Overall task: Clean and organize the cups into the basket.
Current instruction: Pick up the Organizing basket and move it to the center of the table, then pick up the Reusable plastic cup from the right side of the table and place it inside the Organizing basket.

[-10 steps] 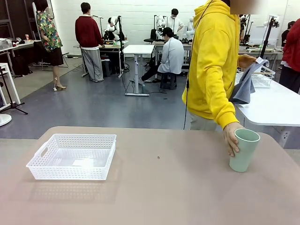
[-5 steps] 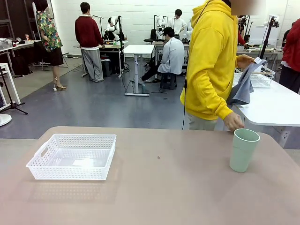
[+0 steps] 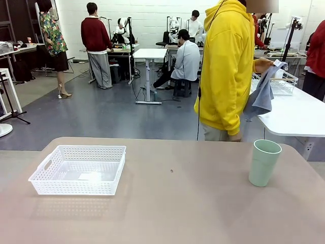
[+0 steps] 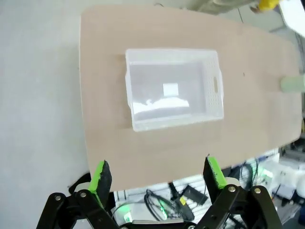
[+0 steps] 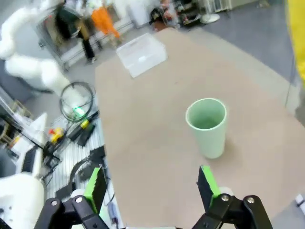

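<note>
The 1 pale mint cup (image 5: pixel 206 125) stands upright, ahead of and below the spread, empty right gripper (image 5: pixel 151 177), nearer it than the equally spread left gripper (image 4: pixel 156 168)

The person's hand (image 3: pixel 234 137) lets go of the mint cup (image 3: pixel 264 162) at right and pulls back to the yellow hem.

We hold the left gripper (image 4: pixel 155 167) with its jaws spread fully apart and gripping nothing. The right gripper (image 5: pixel 151 174) is set the same. Both wrists are raised, aimed downward.
</note>
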Available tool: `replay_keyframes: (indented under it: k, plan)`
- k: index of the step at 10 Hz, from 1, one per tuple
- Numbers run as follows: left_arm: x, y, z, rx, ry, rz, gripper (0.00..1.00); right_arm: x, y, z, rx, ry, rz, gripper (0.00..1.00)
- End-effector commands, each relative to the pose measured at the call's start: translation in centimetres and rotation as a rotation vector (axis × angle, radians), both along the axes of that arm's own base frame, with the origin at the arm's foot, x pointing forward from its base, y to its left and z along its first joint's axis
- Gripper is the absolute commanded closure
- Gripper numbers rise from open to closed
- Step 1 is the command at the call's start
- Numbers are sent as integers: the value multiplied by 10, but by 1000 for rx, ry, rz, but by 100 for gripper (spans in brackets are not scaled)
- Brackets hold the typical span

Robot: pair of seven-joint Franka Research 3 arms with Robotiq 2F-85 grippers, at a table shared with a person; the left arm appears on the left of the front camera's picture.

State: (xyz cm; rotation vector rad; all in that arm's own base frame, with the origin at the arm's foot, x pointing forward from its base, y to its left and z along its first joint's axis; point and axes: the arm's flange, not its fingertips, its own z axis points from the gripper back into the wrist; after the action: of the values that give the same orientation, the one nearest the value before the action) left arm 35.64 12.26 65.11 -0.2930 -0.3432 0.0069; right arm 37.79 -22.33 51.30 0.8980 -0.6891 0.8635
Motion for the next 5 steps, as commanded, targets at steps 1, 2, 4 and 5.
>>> replay_keyframes:
  k: [1, 2, 4, 5]
  plan:
    - [-7, 1, 7, 7, 38, -65, 0, 0, 5, 10, -25, -17, 80, 0]
    - [-7, 1, 7, 7, 38, -65, 0, 0, 5, 10, -25, -17, 80, 0]
    - [21, -4, -32, -23, 65, 55, 0, 6, 0, -16, 48, -113, 90, 0]
    - [23, -7, -45, -59, 85, 31, 0, 10, 9, -28, 36, -170, 101, 0]
